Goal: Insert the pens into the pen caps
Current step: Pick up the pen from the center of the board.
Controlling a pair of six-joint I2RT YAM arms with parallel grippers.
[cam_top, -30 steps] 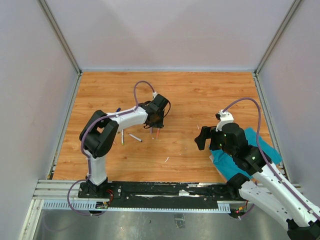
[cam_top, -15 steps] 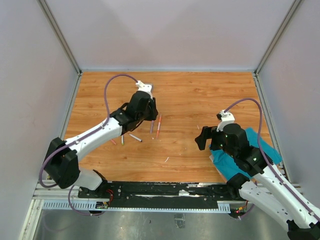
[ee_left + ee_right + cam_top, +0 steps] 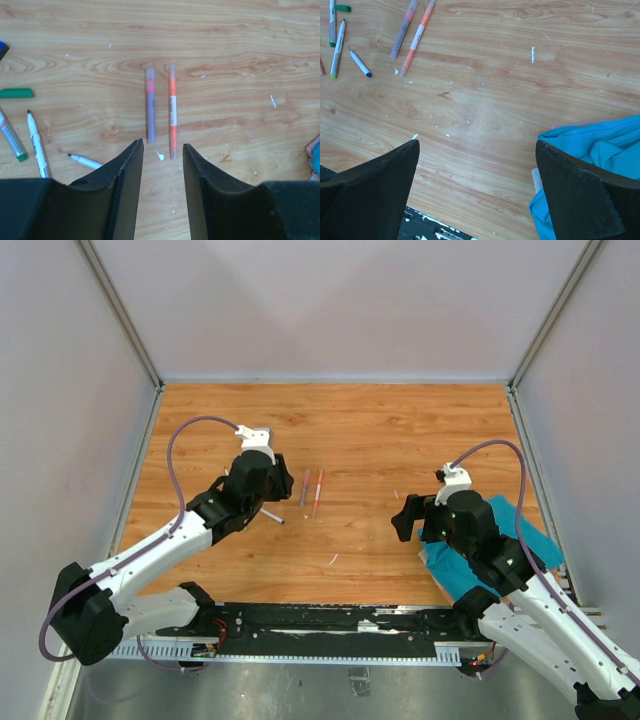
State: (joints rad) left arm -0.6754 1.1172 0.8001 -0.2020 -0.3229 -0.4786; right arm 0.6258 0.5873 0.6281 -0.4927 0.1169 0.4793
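**Two pens look capped, three lie bare**

Nearest the bases, the right gripper (image 3: 477, 150) hangs spread wide and empty, with the teal cloth (image 3: 600, 145) just beside its right finger. The left gripper (image 3: 161, 147) hovers well above the table, jaws parted, nothing between them.

Just beyond its tips lie a grey-purple pen (image 3: 150, 105) and an orange pen (image 3: 172, 110), parallel and close but not touching. Both look whole, so I judge them capped.

To their left lie a blue-tipped pen (image 3: 86, 161), a dark-tipped pen (image 3: 36, 142) and a green-ended pen (image 3: 12, 137), all slim, pale and uncapped. Farther off sit a green cap (image 3: 15, 93) and a dark blue cap (image 3: 2, 49).

The work seems to be between pens. The next move calls for a low pinch on a bare barrel and its matching cap.
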